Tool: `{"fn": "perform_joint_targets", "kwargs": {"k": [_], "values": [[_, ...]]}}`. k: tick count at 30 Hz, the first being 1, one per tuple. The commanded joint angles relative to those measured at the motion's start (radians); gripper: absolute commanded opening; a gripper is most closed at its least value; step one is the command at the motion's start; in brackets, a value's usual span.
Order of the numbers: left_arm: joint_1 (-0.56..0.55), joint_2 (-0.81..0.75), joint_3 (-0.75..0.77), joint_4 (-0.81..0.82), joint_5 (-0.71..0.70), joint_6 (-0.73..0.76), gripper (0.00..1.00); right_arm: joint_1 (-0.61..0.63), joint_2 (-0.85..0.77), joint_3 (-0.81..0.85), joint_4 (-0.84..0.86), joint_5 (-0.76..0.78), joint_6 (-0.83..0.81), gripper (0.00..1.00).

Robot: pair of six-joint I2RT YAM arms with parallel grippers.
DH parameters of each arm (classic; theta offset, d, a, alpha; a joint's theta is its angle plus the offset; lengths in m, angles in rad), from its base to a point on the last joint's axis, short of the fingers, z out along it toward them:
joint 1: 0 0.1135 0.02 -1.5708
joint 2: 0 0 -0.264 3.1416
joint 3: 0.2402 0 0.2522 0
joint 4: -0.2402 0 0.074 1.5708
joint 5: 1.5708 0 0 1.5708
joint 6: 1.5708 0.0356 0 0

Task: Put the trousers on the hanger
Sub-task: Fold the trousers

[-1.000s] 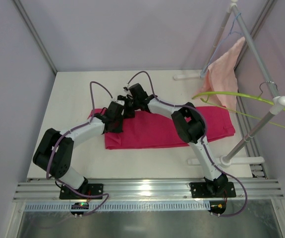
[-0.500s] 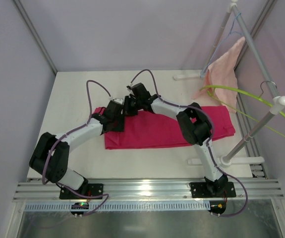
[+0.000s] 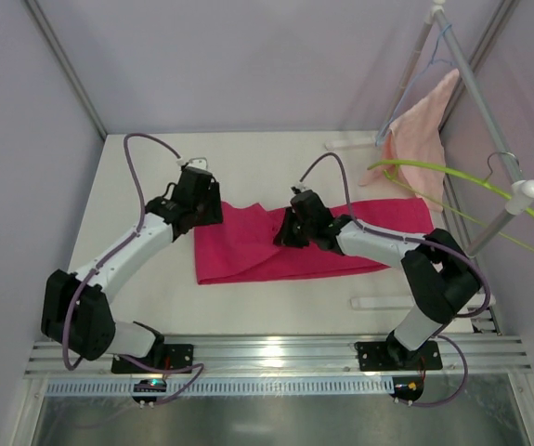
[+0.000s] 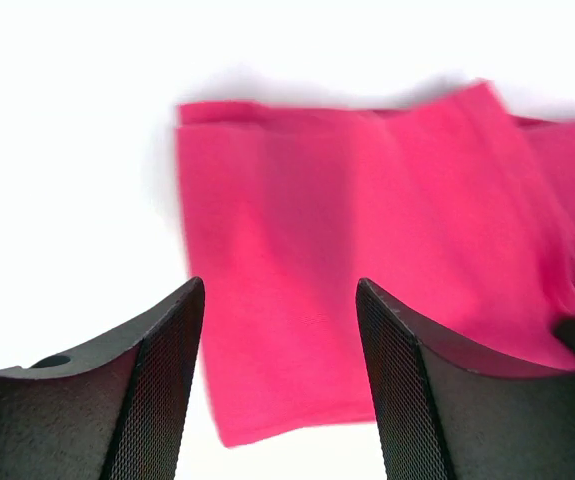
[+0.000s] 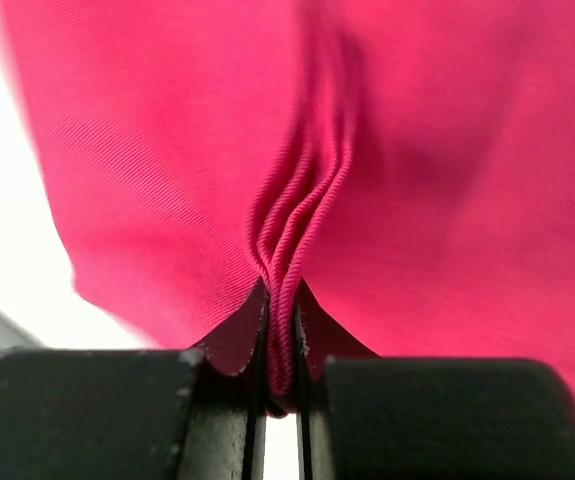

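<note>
The magenta trousers (image 3: 239, 255) lie folded flat across the middle of the white table, a little bunched near their centre. My right gripper (image 3: 285, 236) is shut on a pinched ridge of the cloth (image 5: 292, 215), which runs down between the two closed fingers of the right gripper (image 5: 282, 305). My left gripper (image 3: 209, 210) hovers over the trousers' far left corner, open. In the left wrist view the left gripper (image 4: 279, 290) has nothing between its fingers, and the trousers (image 4: 367, 250) lie below them. The lime-green hanger (image 3: 401, 163) hangs from the rack at the right, apart from both grippers.
A white garment rack (image 3: 489, 232) stands at the table's right side, its base bar (image 3: 420, 302) on the table. A pale salmon towel (image 3: 415, 139) and a thin light-blue wire hanger (image 3: 424, 60) hang from its sloping pole. Walls close in on the left and at the back.
My right gripper has shut on the trousers and drawn back to the right with the fold. My left gripper has opened, let go and moved left and away.
</note>
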Motion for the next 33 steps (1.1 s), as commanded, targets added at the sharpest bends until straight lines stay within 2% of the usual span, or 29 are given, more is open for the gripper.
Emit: {"fn": "perform_joint_targets", "kwargs": {"k": [1, 4, 9, 10, 11, 15, 18, 23, 30, 33], "values": [[0.064, 0.059, -0.007, -0.089, -0.004, -0.071, 0.62, -0.002, -0.034, -0.116, 0.024, 0.131, 0.005, 0.07], [0.087, 0.089, -0.032, -0.126, 0.014, -0.112, 0.63, -0.002, -0.064, -0.160, 0.014, 0.178, -0.001, 0.09], [0.138, 0.137, -0.076, -0.120, 0.062, -0.157, 0.64, -0.003, -0.101, -0.180, 0.020, 0.134, -0.034, 0.24], [0.142, 0.143, -0.084, -0.115, 0.092, -0.163, 0.64, -0.003, -0.130, -0.184, 0.033, 0.117, -0.073, 0.29], [0.145, 0.146, -0.090, -0.109, 0.106, -0.169, 0.63, -0.003, -0.141, -0.182, 0.033, 0.061, -0.099, 0.42], [0.147, 0.145, -0.121, -0.092, 0.146, -0.183, 0.62, -0.063, -0.132, -0.095, -0.019, -0.122, -0.244, 0.64], [0.150, 0.142, -0.161, -0.081, 0.151, -0.198, 0.63, -0.128, -0.072, -0.036, -0.057, -0.238, -0.329, 0.66], [0.167, 0.172, -0.201, -0.044, 0.209, -0.220, 0.61, -0.155, 0.067, 0.105, -0.141, -0.288, -0.446, 0.66], [0.217, 0.220, -0.242, 0.020, 0.304, -0.233, 0.58, -0.155, 0.213, 0.223, -0.186, -0.311, -0.472, 0.66], [0.231, 0.253, -0.235, 0.042, 0.347, -0.235, 0.51, -0.152, 0.245, 0.232, -0.177, -0.306, -0.466, 0.66]]}}
